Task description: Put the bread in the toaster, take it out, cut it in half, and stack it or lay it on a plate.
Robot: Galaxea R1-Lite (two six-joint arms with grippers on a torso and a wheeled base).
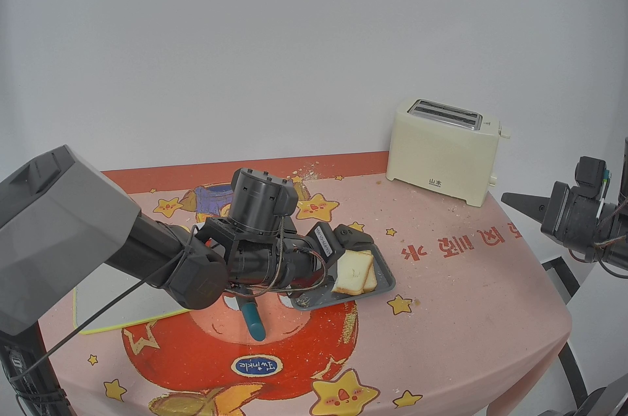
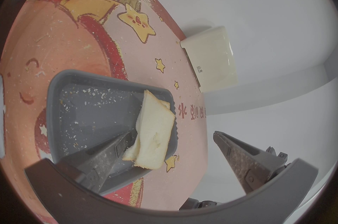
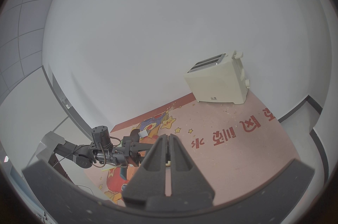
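Note:
Two pale bread slices (image 1: 353, 272) (image 2: 155, 133) lean together at the right end of a grey tray (image 1: 386, 281) (image 2: 88, 105) in the middle of the table. My left gripper (image 1: 350, 248) (image 2: 174, 133) is open over that end of the tray. One finger (image 2: 116, 150) lies inside the tray against the bread and the other (image 2: 232, 154) stands outside its rim. The cream toaster (image 1: 445, 159) (image 2: 211, 59) (image 3: 216, 82) stands at the back right with empty slots. My right gripper (image 1: 523, 204) (image 3: 166, 150) hangs shut and empty beyond the table's right edge.
A knife with a teal handle (image 1: 254, 322) lies on the cloth just in front of the left arm. A white cutting board (image 1: 124, 306) sits at the left, partly under that arm. Crumbs dot the tray and the tablecloth (image 1: 458, 280).

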